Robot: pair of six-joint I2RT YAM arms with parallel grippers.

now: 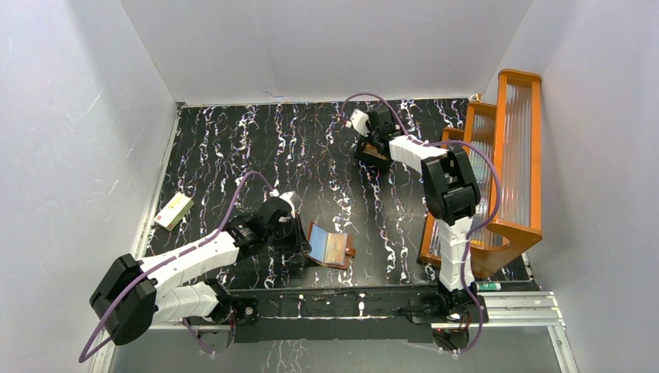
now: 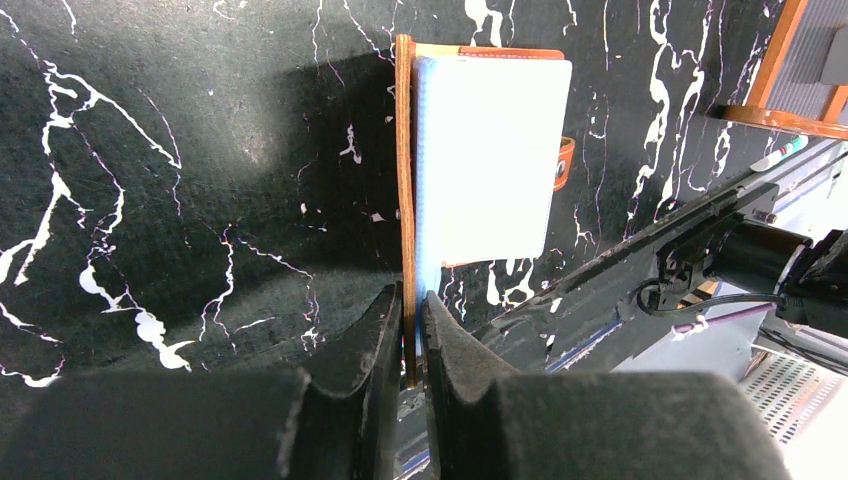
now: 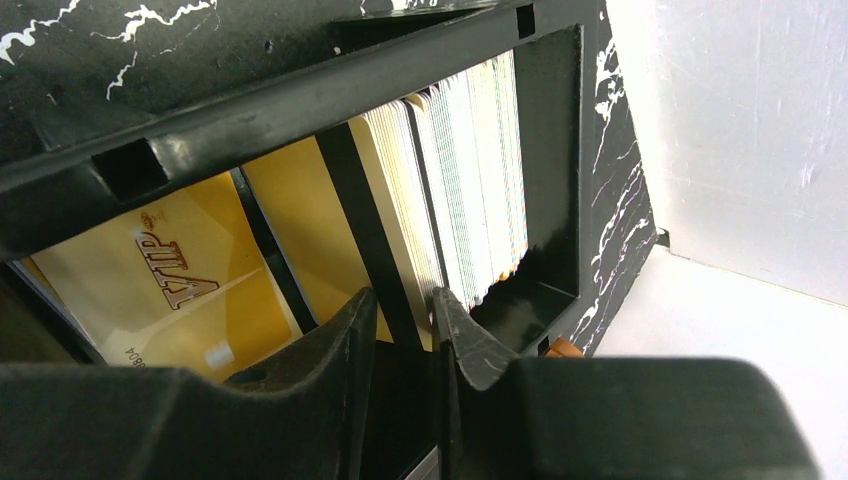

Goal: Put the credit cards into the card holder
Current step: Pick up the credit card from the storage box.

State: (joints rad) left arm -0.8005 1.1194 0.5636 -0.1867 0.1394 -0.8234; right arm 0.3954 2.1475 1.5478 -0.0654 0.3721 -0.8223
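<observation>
Card holder edge clamped in left end effector; right end effector straddles cards, grip unclear.

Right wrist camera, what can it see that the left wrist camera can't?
Only the right wrist view: the black tray with the credit cards standing in it, one yellow and marked VIP, and the right gripper straddling a yellow card. Only the left wrist view: the open card holder, its brown edge pinched by the left gripper, and a corner of the wooden rack. Both: the black white-veined table and that camera's own gripper at the bottom.
</observation>
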